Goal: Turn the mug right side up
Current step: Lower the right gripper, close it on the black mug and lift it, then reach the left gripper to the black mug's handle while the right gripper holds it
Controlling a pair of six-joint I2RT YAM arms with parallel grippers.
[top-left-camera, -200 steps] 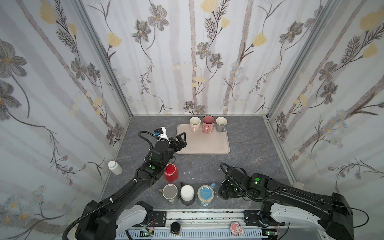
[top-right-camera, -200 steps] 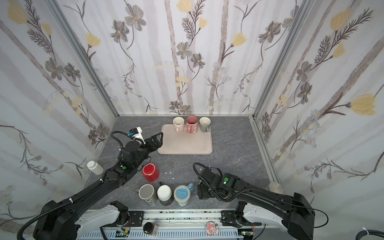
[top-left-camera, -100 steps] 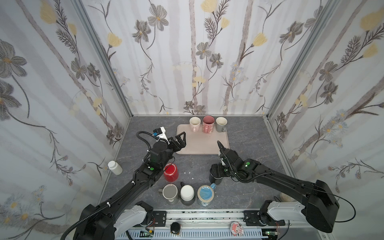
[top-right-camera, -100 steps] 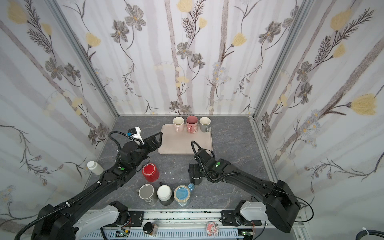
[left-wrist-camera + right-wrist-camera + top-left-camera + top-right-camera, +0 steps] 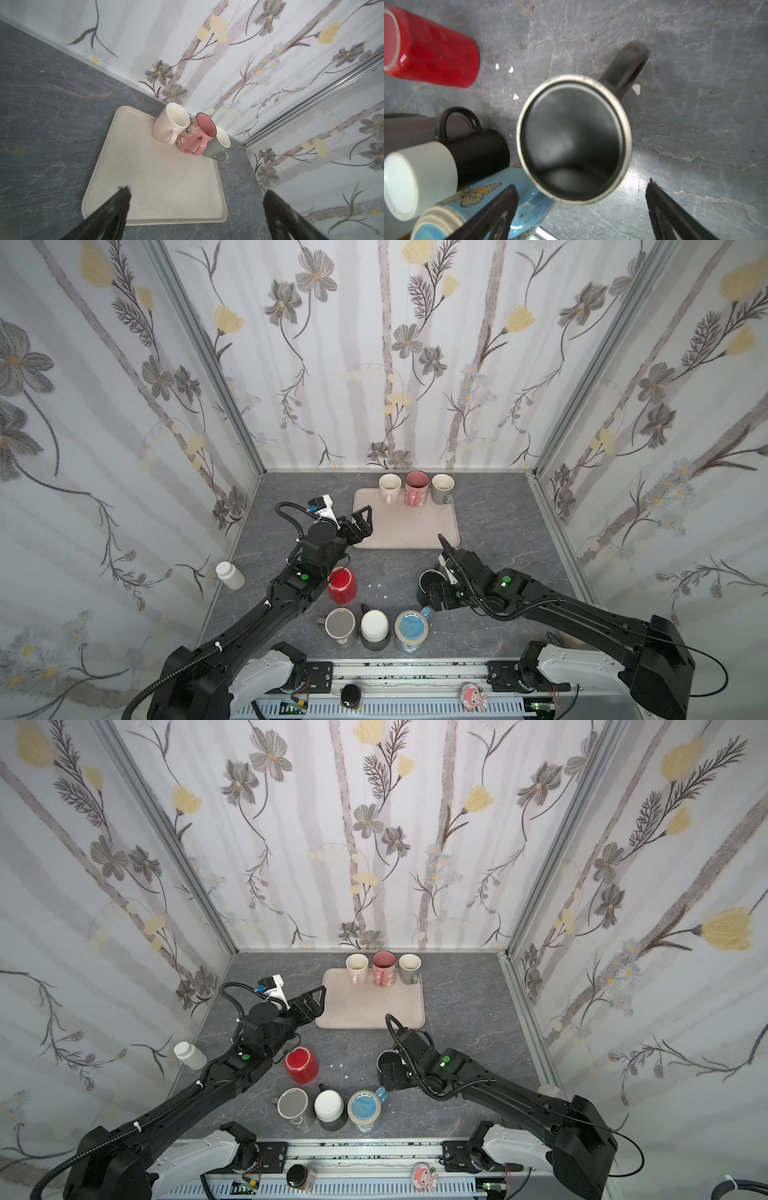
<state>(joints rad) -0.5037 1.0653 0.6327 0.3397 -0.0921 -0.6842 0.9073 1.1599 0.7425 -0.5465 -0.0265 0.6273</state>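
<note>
Nearest the front edge sit three bottoms-up mugs in a row: grey mug (image 5: 340, 623), white-bottomed mug (image 5: 374, 624), blue butterfly mug (image 5: 411, 626). Just behind the blue one, the black mug (image 5: 571, 141) stands upside down on the table (image 5: 490, 526), with the red mug (image 5: 342, 585) upside down off to its left. The right gripper (image 5: 581, 184) hovers over the black mug, jaws spread wide, gripping nothing. Further back, the left gripper (image 5: 196, 190) hangs over the tray's (image 5: 158, 187) near edge, also wide open and empty. At the tray's far edge: cream mug (image 5: 172, 122), pink mug (image 5: 197, 135), light grey mug (image 5: 218, 143), all upright.
</note>
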